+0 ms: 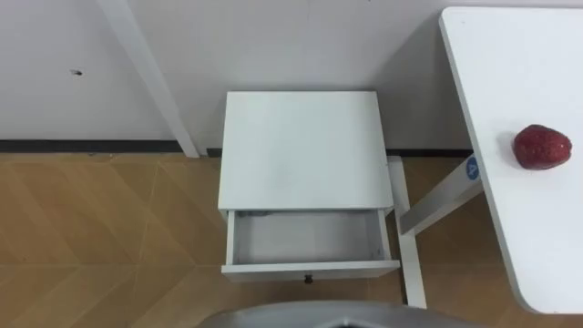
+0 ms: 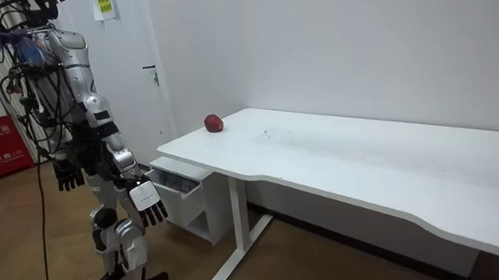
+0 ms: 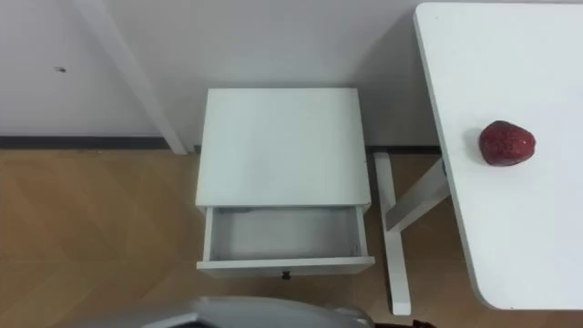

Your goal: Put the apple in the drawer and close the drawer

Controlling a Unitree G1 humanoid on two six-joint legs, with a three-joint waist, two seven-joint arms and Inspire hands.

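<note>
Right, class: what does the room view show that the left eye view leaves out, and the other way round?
Room view: the robot standing before the cabinet, its left hand and right hand hanging open at its sides and holding nothing, with a door beyond it. Left eye view: the inside of the drawer from above, with nothing in it, and the small dark knob on its front. Both: the apple lying on the white table to the robot's right, and the drawer pulled open.
</note>
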